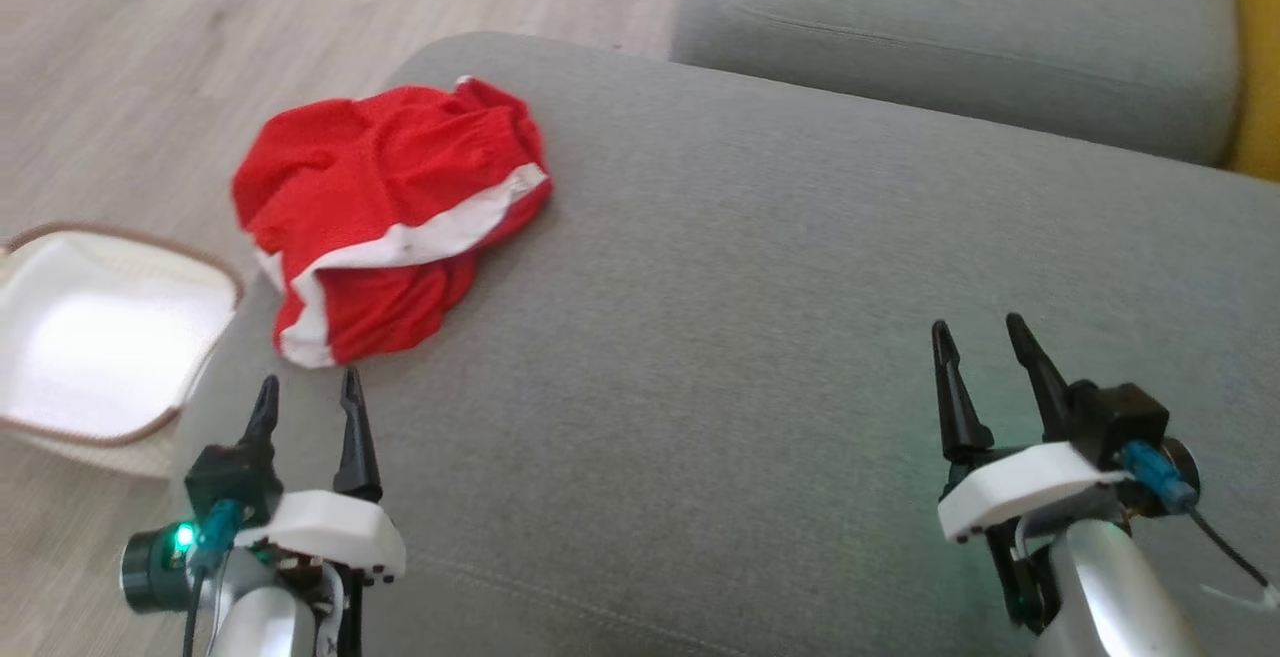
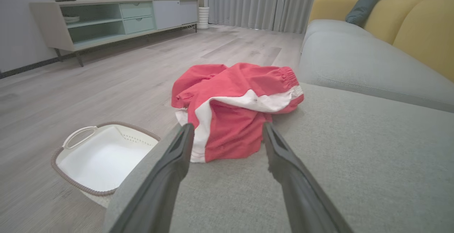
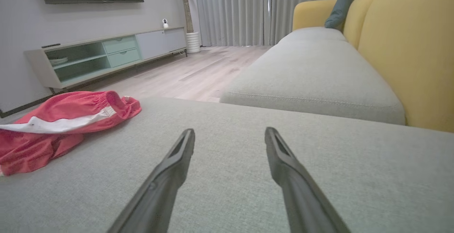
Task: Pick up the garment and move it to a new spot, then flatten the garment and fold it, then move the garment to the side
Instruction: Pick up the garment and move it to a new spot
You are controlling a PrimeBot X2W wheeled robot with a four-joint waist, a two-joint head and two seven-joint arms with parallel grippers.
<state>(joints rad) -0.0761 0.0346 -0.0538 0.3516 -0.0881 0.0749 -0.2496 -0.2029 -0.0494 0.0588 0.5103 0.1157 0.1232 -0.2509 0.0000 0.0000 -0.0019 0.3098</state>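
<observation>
We found the garment (image 1: 390, 217), red shorts with white trim, lying crumpled near the far left corner of the grey sofa seat (image 1: 760, 317). Our left pincer (image 1: 309, 378) hovered released just short of it. The right pincer (image 1: 978, 323), also released, stood well apart. The cloth looked light and limp, perhaps slippery mesh, so we judged the gathered waistband (image 2: 289, 77) the surest hold.
</observation>
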